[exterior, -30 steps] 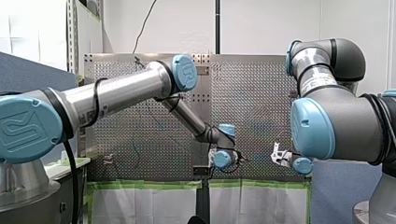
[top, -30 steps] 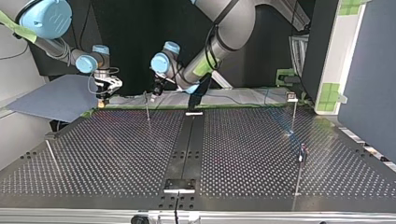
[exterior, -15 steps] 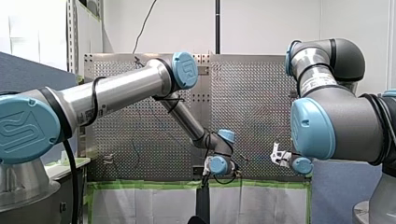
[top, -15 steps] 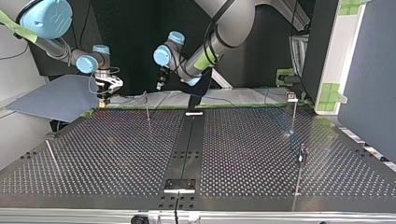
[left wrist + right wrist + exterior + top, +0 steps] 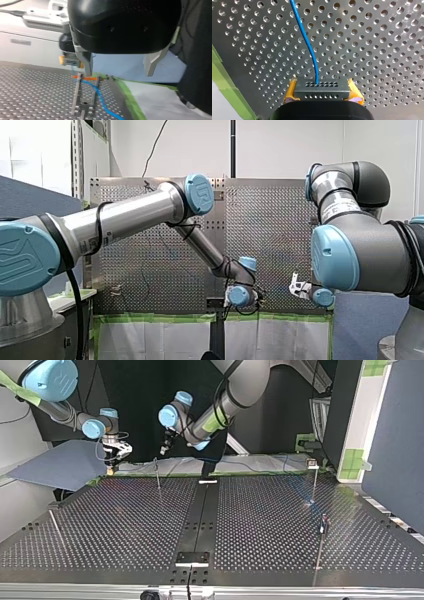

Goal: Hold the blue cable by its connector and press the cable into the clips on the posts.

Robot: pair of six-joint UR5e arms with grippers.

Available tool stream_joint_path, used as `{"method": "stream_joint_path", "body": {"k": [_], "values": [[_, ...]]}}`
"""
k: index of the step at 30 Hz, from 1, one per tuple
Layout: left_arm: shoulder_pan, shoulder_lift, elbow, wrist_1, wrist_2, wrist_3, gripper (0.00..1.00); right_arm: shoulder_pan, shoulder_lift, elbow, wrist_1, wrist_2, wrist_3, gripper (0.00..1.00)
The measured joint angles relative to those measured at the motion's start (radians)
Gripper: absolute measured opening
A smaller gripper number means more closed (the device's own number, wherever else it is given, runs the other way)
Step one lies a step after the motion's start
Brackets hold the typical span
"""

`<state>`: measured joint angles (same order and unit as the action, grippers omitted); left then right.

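In the right wrist view, my right gripper is shut on the grey connector, which sits between its yellow pads. The blue cable runs from the connector over the perforated plate. My left gripper is open, its metal fingers wide apart with nothing between them. Ahead of it the blue cable passes a thin post with an orange clip, and beyond that is the held connector. In the top view my left gripper hangs above that post, and my right gripper is at the table's far left corner.
More thin posts stand at the top view's right, and one leans at its left. A black strip runs down the table's middle. Green tape lines the table's edge. A blue-grey panel lies behind my right gripper.
My left gripper has moved down and shifted slightly toward the top view's left. My right gripper has stayed still with the connector.
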<state>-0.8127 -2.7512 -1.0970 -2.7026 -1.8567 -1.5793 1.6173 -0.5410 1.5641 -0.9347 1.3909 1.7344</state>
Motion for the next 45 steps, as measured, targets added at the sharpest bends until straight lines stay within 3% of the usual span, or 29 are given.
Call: {"method": "stream_joint_path", "body": {"k": [12,26,45], "values": [[-0.022,-0.001,0.035,0.06,-0.014,-0.055,1.0,0.001,0.0,0.0,-0.01,-0.001,0.01,0.0],[-0.028,-0.001,0.035,0.047,-0.017,-0.055,1.0,0.002,0.0,0.0,-0.009,-0.001,0.012,0.0],[-0.031,-0.002,0.019,0.052,-0.056,-0.04,1.0,0.005,0.0,0.0,-0.012,-0.001,0.019,0.0]]}}
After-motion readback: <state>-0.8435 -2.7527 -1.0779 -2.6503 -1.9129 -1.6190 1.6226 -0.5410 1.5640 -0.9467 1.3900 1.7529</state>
